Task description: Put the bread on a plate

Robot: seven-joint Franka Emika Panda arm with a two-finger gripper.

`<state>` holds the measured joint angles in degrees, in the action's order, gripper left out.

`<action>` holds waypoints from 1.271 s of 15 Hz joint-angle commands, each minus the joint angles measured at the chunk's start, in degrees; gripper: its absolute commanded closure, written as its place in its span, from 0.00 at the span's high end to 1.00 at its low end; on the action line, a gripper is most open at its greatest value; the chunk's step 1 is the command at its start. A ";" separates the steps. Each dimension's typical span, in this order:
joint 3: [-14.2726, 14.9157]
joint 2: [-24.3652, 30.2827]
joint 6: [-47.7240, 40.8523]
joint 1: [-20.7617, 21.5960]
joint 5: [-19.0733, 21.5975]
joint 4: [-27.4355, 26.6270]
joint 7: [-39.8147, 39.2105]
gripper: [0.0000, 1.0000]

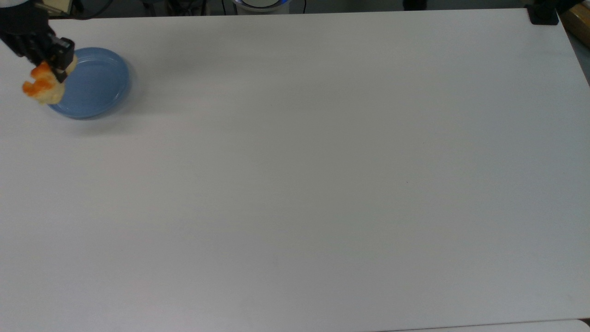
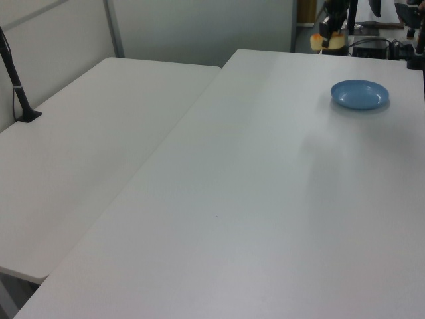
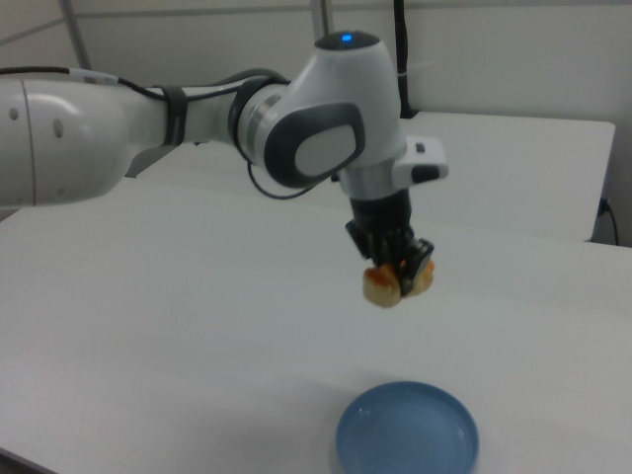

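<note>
A: Start at the tool end. What is the gripper (image 3: 399, 275) doing?

B: It is clenched on the bread (image 3: 395, 283). In the right view the two black fingers pinch the loaf from above, and the loaf hangs under them in the air, glazed orange side showing.

A: And where does that put the bread relative to the plate (image 3: 407, 432)?

B: Above it and off to one side. In the right view the plate lies on the table (image 3: 197, 336) below the loaf, with clear air between them. In the top view the bread (image 1: 44, 85) overlaps the plate's (image 1: 92, 83) rim at the top view's left, with the gripper (image 1: 54, 64) just above it. In the left view the bread (image 2: 329, 41) hangs high beyond the plate (image 2: 360, 94), well apart from it.

A: So not centred yet?

B: By my reading, no. It seems to hang near the plate's edge, not over the middle, though the views differ enough that I cannot fix the offset exactly.

A: How far along is the job, then?

B: The pickup is done and the carry looks most of the way through. What is left, I judge, is a short shift toward the plate's centre, a descent until the loaf sits inside the raised rim, then letting go. The plate holds nothing so far.
</note>
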<state>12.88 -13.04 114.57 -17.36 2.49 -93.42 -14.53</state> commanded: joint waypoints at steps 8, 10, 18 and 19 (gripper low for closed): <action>0.39 2.94 16.21 -1.88 -6.53 -21.45 -3.48 0.37; 0.39 2.67 16.38 -3.28 -7.14 -22.15 -4.62 0.49; 0.39 2.41 15.77 -3.82 -7.23 -21.28 -3.58 1.00; 0.30 2.58 15.25 -3.56 -7.15 -20.15 -2.53 1.00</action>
<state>12.95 -11.69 129.56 -21.87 -3.68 -114.23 -18.62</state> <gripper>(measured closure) 0.000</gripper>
